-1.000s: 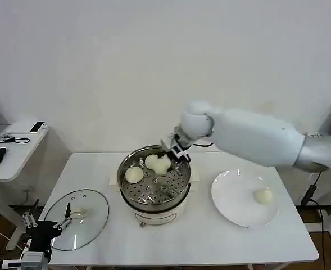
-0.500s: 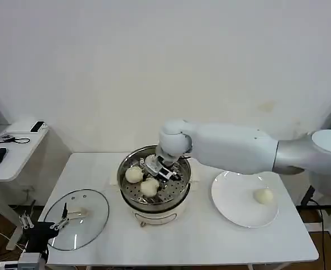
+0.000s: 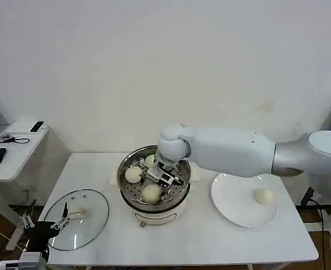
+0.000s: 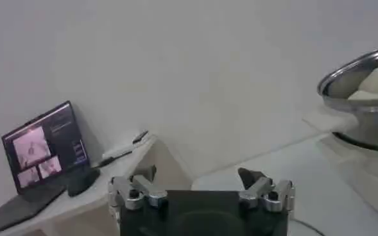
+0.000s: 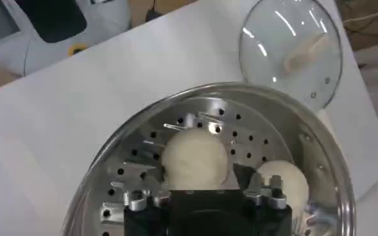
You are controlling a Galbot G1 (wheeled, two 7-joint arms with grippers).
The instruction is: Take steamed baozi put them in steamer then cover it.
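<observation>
Three buns [image 3: 151,193] are being held in the steamer [image 3: 125,181]; one [image 3: 263,196] is waiting on the plate [image 3: 232,212], the lid [image 3: 92,222] lying aside. The right gripper [image 3: 164,174] is being kept wide over the tray, the left gripper [image 3: 44,226] parked, spread.

The right arm [image 3: 232,149] has a smooth, glossy white shell, thick and rounded, that ends in a ball-shaped white wrist joint. Toward the shoulder it joins a silver-grey metallic sleeve, then another white rounded housing. The right gripper [image 3: 164,174] is black with silver metal parts. The left gripper [image 4: 201,192] has a flat black body, two dark fingers [image 4: 249,176], and silver knuckle blocks with round screw heads.
</observation>
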